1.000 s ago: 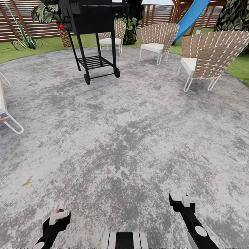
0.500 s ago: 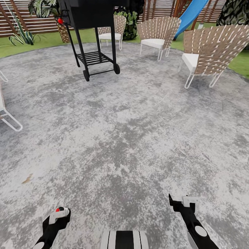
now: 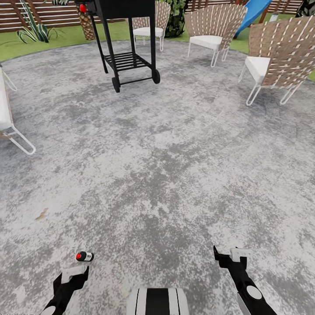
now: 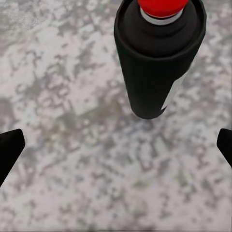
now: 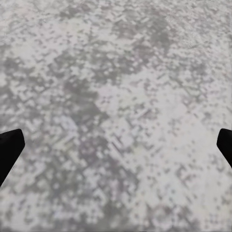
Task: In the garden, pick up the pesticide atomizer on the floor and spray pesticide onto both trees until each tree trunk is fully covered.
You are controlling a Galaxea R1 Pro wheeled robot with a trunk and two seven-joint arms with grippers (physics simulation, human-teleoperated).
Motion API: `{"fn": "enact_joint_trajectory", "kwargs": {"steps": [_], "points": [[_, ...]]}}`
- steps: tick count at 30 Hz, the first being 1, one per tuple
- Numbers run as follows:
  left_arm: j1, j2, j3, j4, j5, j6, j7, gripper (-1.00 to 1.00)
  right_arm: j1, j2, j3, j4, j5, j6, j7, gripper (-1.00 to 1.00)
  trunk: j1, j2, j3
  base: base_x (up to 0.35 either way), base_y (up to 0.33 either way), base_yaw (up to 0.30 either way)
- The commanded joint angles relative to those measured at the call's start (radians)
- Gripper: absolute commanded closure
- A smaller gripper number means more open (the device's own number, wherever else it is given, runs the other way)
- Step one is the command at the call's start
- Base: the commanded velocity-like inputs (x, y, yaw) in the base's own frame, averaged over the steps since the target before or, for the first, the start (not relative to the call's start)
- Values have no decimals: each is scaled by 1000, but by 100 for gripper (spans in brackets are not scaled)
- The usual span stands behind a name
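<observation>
the atomizer stands upright on the mottled grey floor, just beyond the left gripper and apart from it. in the left wrist view the atomizer is a dark cylinder with a red top, standing past the two dark fingers, which stand wide apart with only floor between them. the left arm reaches low and forward, its gripper pointing at the atomizer. the right arm reaches forward the same way, well to the side of the atomizer; the right gripper hangs over bare floor, and its fingers are spread wide with nothing held. far beyond the atomizer stand a black grill and wicker chairs, with lawn and a slat fence behind.
</observation>
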Motion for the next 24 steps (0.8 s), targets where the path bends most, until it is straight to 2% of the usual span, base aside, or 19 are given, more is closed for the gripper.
{"fn": "enact_joint_trajectory", "kwargs": {"steps": [1, 24], "points": [[0, 0, -1, 1, 8, -3, -1, -100, 0, 0, 2, 0, -8, -4, -1, -100, 0, 0, -1, 0, 0, 30], [0, -2, -8, 0, 2, -4, -1, -100, 0, 0, 2, 0, -9, -4, -1, -100, 0, 0, -1, 55, 0, 2]]}}
